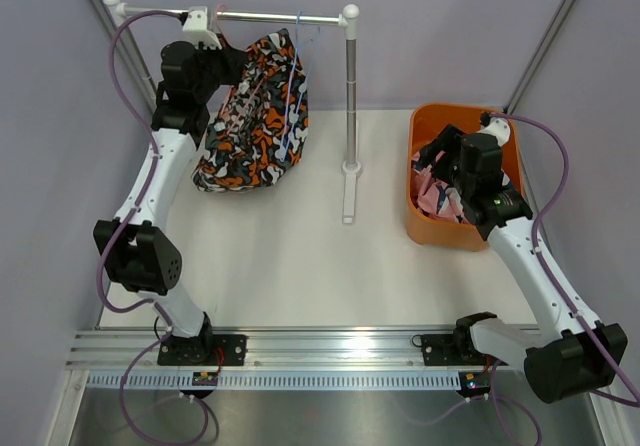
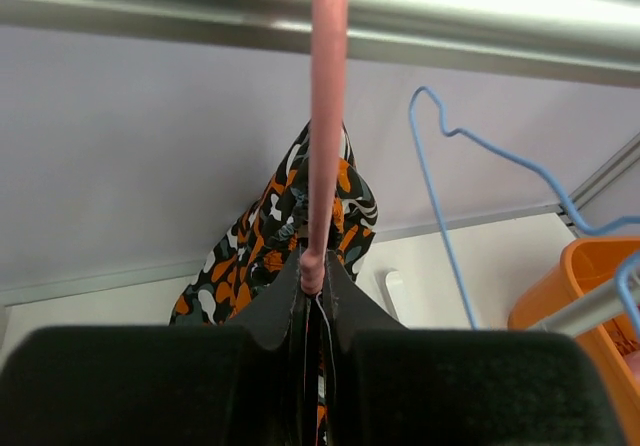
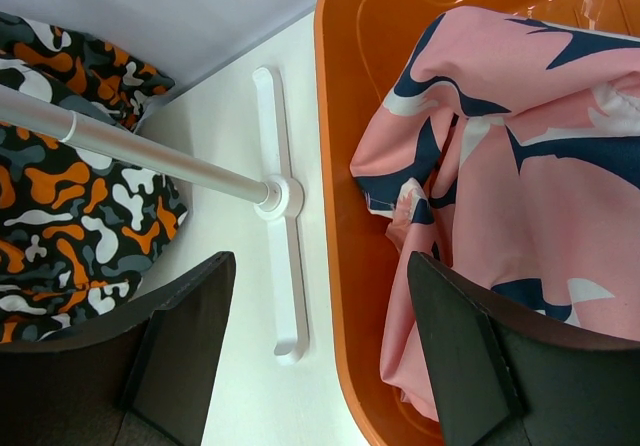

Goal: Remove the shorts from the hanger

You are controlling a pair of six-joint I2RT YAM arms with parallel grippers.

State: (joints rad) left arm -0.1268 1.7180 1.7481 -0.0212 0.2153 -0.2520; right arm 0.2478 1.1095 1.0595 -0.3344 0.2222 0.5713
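Observation:
The black shorts (image 1: 255, 116) with orange and white blotches hang from the rail (image 1: 280, 17) on a pink hanger (image 2: 325, 116). My left gripper (image 2: 314, 271) is shut on that hanger's neck just above the cloth (image 2: 260, 246), up under the rail at the shorts' top (image 1: 232, 66). A strip of the patterned cloth shows between its fingers. The pink shorts (image 3: 500, 166) with navy and white blotches lie in the orange bin (image 1: 420, 228). My right gripper (image 3: 320, 316) is open and holds nothing, above the bin near its left rim (image 3: 345, 116).
A blue wire hanger (image 2: 440, 186) hangs on the rail (image 2: 450, 16) to the right of the pink one, over the black shorts (image 1: 295, 76). The rail's right post (image 1: 351, 96) stands on a white foot (image 3: 285, 256) between the shorts and the bin.

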